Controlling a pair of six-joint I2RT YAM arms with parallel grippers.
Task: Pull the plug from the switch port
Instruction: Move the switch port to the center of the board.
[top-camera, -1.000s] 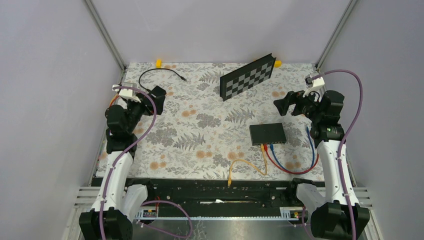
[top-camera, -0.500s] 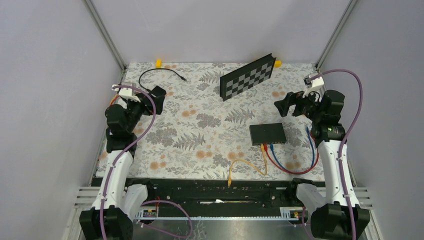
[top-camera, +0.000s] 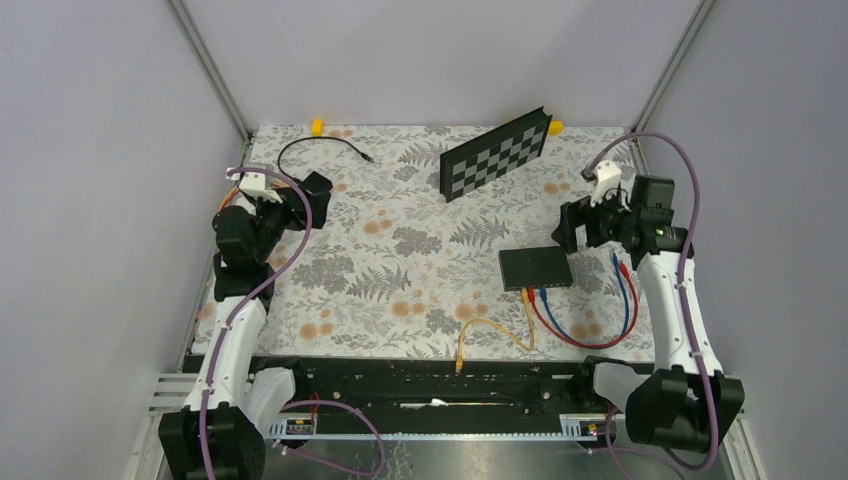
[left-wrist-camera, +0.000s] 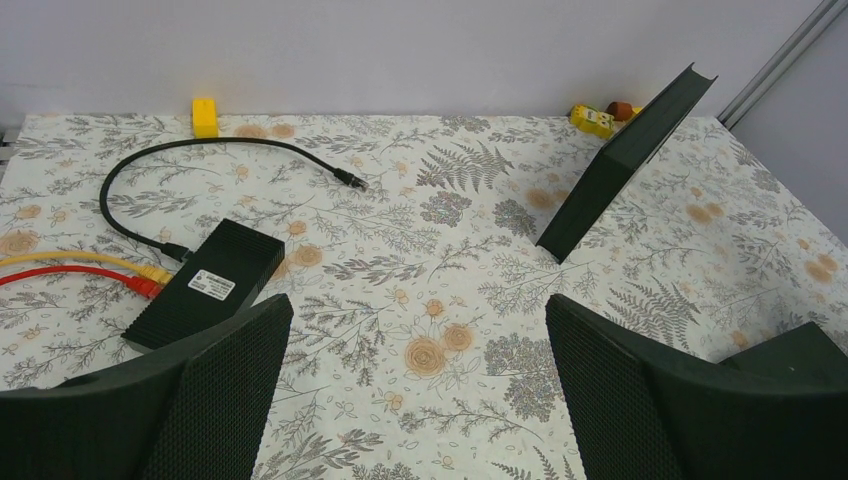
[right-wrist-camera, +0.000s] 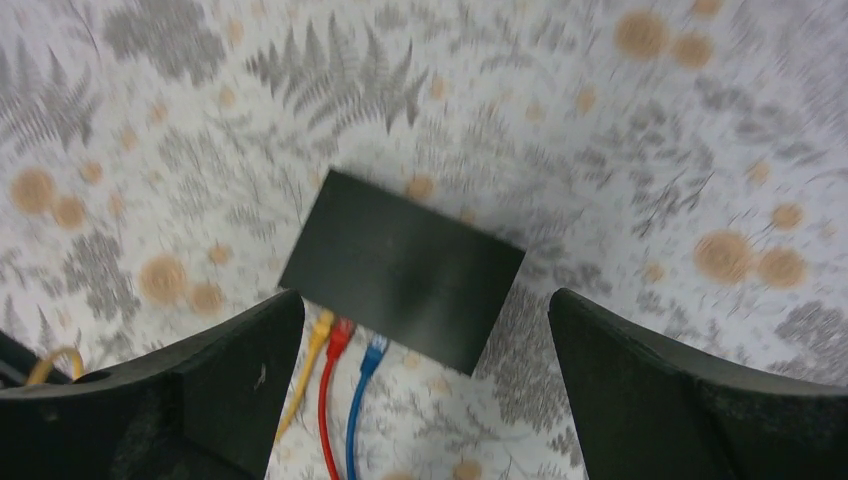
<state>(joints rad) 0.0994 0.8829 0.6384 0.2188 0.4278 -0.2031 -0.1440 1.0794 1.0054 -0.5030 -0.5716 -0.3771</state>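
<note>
A black switch (top-camera: 536, 267) lies right of centre on the floral mat. Yellow (right-wrist-camera: 320, 325), red (right-wrist-camera: 341, 335) and blue (right-wrist-camera: 374, 350) plugs sit side by side in its near edge, their cables (top-camera: 580, 335) looping toward the front. My right gripper (top-camera: 568, 230) hangs open above the switch's far right corner, and in the right wrist view the switch (right-wrist-camera: 402, 269) and plugs lie between its spread fingers (right-wrist-camera: 425, 330). My left gripper (top-camera: 310, 193) is open and empty at the far left, also seen open in its own view (left-wrist-camera: 418, 320).
A second black switch (left-wrist-camera: 205, 283) with yellow, red and black cables lies by the left gripper. A black cable (top-camera: 315, 148) curls at the back left near a yellow block (top-camera: 317, 126). A tilted checkerboard (top-camera: 497, 154) stands at the back.
My right arm has swung in and down, so its gripper is now lower and closer to the switch's far edge. The left arm has not moved.
</note>
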